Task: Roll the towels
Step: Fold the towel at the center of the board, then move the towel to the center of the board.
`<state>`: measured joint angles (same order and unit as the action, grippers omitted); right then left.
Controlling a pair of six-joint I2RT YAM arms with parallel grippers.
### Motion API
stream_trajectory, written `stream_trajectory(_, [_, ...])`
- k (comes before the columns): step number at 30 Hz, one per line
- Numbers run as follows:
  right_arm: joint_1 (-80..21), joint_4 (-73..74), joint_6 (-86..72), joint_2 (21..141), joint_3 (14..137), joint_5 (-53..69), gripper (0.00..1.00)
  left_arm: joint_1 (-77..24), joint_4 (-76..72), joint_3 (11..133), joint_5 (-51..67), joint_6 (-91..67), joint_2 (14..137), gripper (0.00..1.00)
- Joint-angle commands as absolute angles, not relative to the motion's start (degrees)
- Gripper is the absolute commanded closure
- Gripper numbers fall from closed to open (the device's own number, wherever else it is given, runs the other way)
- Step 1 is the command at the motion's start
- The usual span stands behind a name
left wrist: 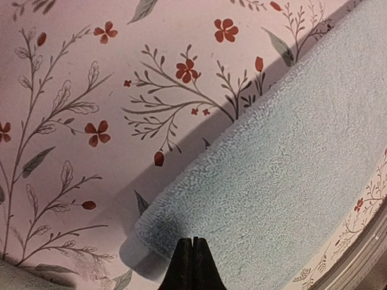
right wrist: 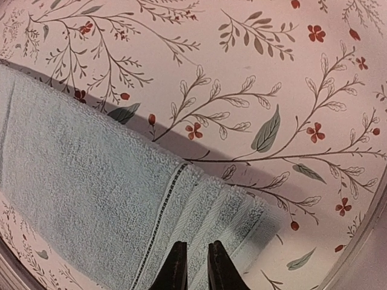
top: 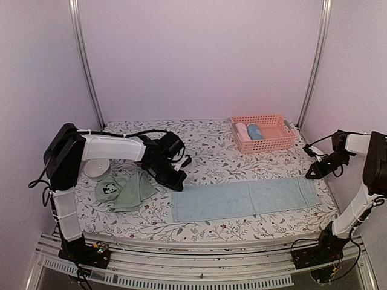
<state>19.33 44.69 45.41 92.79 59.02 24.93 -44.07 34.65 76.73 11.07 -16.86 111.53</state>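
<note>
**Top view**
- Blue towel (top: pixel 245 198): spread flat as a long strip on the table (top: pixel 211 151), near the front edge, running left to right.
- Green towel (top: pixel 124 190): a crumpled heap at front left with the panda print facing up, just beside the blue towel's left end.
- Left gripper (top: pixel 179 183): low at the blue towel's far left corner. The jaws cannot be read from this view.
- Right gripper (top: pixel 311 174): by the blue towel's far right corner. The jaws cannot be read here either.
- Basket (top: pixel 266 145): pink, at back right, holding two rolls, one whitish and one blue.
- Bowl (top: pixel 97 169): white, behind the green towel and beside the left arm.

**Left wrist view**
- Left gripper (left wrist: pixel 192 240): the fingers are pressed together with nothing between them.
- Blue towel (left wrist: pixel 284 169): its rounded corner lies just ahead of the fingertips, in their shadow. The rest runs up to the right. Whether the tips touch it cannot be told.

**Right wrist view**
- Right gripper (right wrist: pixel 197 244): the fingers stand a narrow gap apart and pinch nothing. Towel shows through the gap.
- Blue towel (right wrist: pixel 91 199): it lies flat, with its ribbed hem (right wrist: pixel 211 211) under the fingertips. Contact cannot be told.
</note>
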Motion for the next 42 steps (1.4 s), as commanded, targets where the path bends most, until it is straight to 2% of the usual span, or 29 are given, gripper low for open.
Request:
stream_trajectory(1, [18.08,40.23,39.59,95.92,57.31,20.73,0.86,-43.41,35.07,77.1,6.35,-17.5,115.19,1.0])
stream_trajectory(9, [14.17,34.35,33.72,104.5,59.12,15.19,0.89,-42.55,36.06,76.25,-0.05,-18.21,118.45,1.0])
stream_trajectory(18, [12.26,33.64,28.07,115.17,73.64,13.58,0.9,-40.22,35.34,77.6,-1.78,-19.02,118.92,1.0])
stream_trajectory(22, [10.73,34.35,28.63,114.94,75.59,14.52,0.89,-40.23,34.44,78.48,-0.71,-18.86,118.31,1.0])
stream_trajectory(30, [10.27,39.09,27.25,105.96,74.73,16.86,0.82,-41.06,32.31,79.78,1.85,-16.5,113.36,1.0])
stream_trajectory(32, [10.43,39.36,27.08,103.78,72.79,14.77,0.77,-41.61,31.13,79.01,2.33,-15.0,110.64,0.93])
stream_trajectory(38, [13.46,39.87,25.55,102.12,68.05,11.36,0.74,-42.34,25.21,74.23,6.35,-12.13,108.0,0.65])
stream_trajectory(42, [14.29,39.93,25.36,103.08,66.99,9.71,0.7,-42.45,24.46,73.83,8.35,-11.39,108.73,0.62])
